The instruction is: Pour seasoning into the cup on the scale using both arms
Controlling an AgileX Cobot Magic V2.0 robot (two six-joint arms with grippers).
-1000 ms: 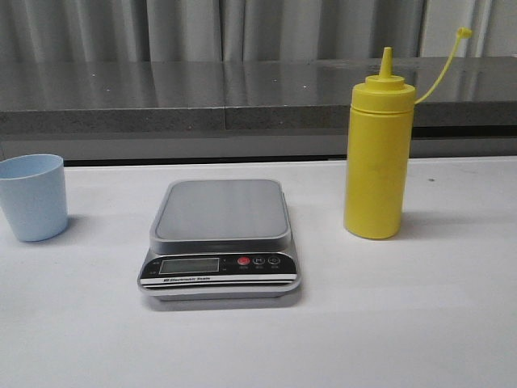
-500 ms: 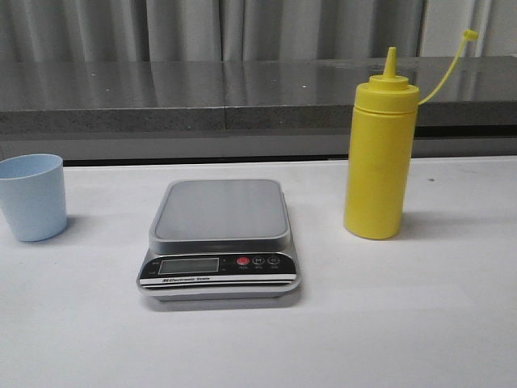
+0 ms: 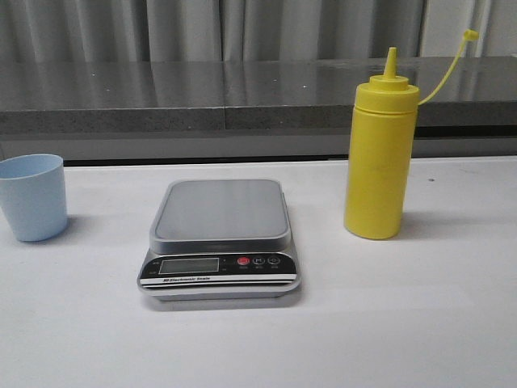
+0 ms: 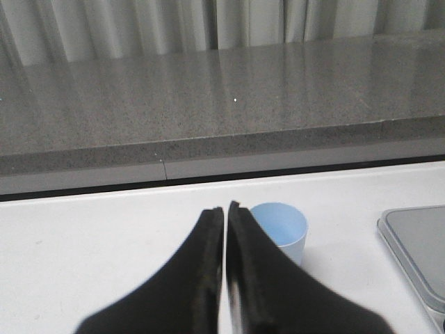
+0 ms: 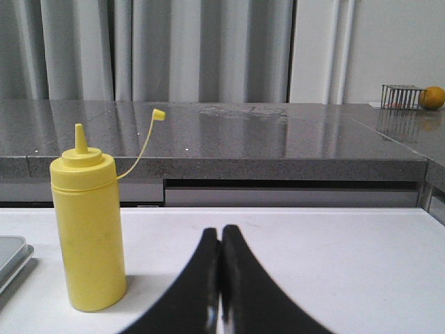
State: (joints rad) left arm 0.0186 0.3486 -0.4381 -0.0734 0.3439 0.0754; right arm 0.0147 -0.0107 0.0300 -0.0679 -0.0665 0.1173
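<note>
Over the last second the bottle [image 3: 380, 153] has shifted slightly: its nozzle and shoulder sat a little further left and its cap strap bowed differently a second ago, while half a second ago it already stood as it does now, upright and settled. Nothing else on the tabletop [image 3: 404, 323] has moved. The scale [image 3: 220, 238] sits mid-tabletop with its platform bare, and the cup [image 3: 32, 196] stands well apart from it at the left edge, not yet on the platform. The bottle stands toward the right edge, beside the scale but clear of it. My left claw [image 4: 225, 209] is closed with its fingers pressed together, holding nothing, with the cup just beyond its tips. My right claw [image 5: 220, 233] is likewise closed and empty, with the bottle off to one side. I judge the task not yet begun: the cup must reach the platform before any pouring.
</note>
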